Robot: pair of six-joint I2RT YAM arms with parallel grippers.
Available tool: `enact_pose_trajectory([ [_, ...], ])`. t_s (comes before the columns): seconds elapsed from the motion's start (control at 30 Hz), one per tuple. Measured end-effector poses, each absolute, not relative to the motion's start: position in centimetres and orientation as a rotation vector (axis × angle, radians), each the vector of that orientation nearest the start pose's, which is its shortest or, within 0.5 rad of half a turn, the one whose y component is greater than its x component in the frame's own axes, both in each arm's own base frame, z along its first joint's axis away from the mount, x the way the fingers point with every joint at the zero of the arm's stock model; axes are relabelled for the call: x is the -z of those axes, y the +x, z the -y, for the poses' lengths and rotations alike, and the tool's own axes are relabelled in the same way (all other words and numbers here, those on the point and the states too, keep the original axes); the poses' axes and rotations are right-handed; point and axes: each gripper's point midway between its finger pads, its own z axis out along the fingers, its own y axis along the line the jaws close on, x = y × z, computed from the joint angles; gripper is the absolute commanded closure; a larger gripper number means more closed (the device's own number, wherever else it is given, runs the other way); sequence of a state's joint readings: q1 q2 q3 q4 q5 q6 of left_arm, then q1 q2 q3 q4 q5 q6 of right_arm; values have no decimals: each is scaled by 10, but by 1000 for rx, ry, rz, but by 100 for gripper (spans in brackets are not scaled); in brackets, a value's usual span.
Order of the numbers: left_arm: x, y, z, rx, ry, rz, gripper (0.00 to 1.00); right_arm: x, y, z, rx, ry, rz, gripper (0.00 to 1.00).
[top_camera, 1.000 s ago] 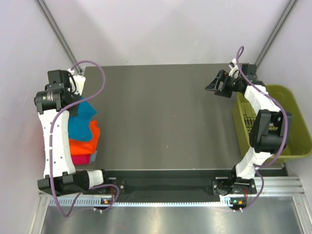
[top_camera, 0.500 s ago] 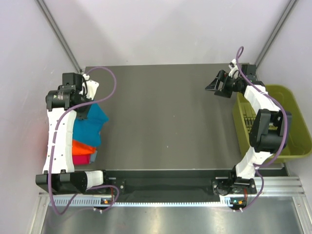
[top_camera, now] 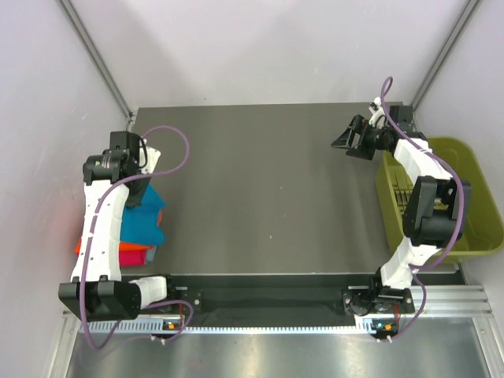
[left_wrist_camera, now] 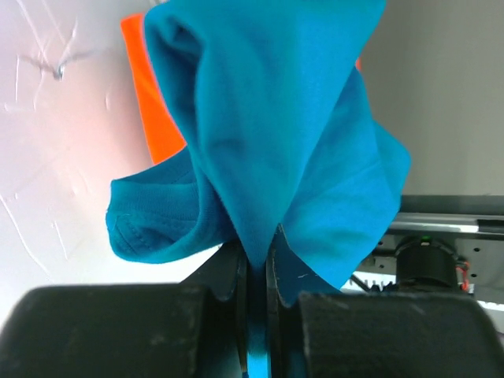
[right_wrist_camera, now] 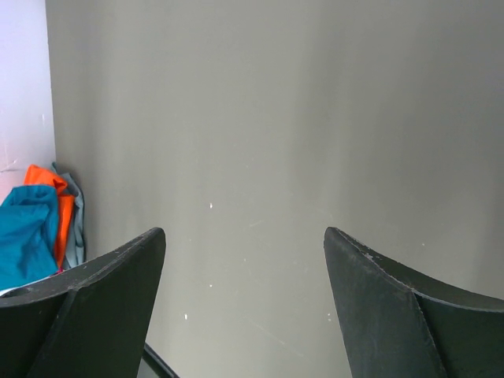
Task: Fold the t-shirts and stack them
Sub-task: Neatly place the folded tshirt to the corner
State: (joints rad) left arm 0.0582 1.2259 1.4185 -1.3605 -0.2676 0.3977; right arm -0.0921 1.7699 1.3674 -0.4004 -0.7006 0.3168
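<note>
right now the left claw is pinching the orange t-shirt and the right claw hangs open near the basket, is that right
Not quite. The left claw is shut on the teal-blue t-shirt, not the orange t-shirt, which shows behind it in the left wrist view. The rest holds: the right claw hangs open near the basket.

A stack of t-shirts (top_camera: 146,227) lies at the left edge of the table (top_camera: 260,189), toward its near side, beneath the left gripper (left_wrist_camera: 258,264). The basket (top_camera: 480,236) sits off the table's right edge, near the right gripper (top_camera: 346,142) above the far right corner.
</note>
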Motion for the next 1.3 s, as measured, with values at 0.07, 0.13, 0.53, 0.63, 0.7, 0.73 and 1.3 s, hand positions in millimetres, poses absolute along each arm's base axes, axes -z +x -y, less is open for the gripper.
enact_pose_trajectory([
  [0.07,-231,209,-78,-524,381,-2750,100,-160,440,-83,-938,136,-2320,18],
  [0.13,-233,207,-81,-552,368,-2747,100,-160,441,-83,-938,136,-2319,18],
  [0.53,-237,199,-103,-717,247,-2760,100,-160,441,-83,-938,135,-2318,18],
  [0.63,-232,195,-111,-758,220,-2787,100,-160,440,-83,-939,135,-2319,18],
  [0.7,-226,194,-116,-782,200,-2807,100,-160,440,-83,-939,135,-2319,18],
  [0.73,-223,194,-119,-790,191,-2817,100,-160,440,-83,-939,135,-2319,18],
  [1.3,-191,222,-153,-854,92,-2880,100,-160,439,-84,-946,135,-2322,18],
])
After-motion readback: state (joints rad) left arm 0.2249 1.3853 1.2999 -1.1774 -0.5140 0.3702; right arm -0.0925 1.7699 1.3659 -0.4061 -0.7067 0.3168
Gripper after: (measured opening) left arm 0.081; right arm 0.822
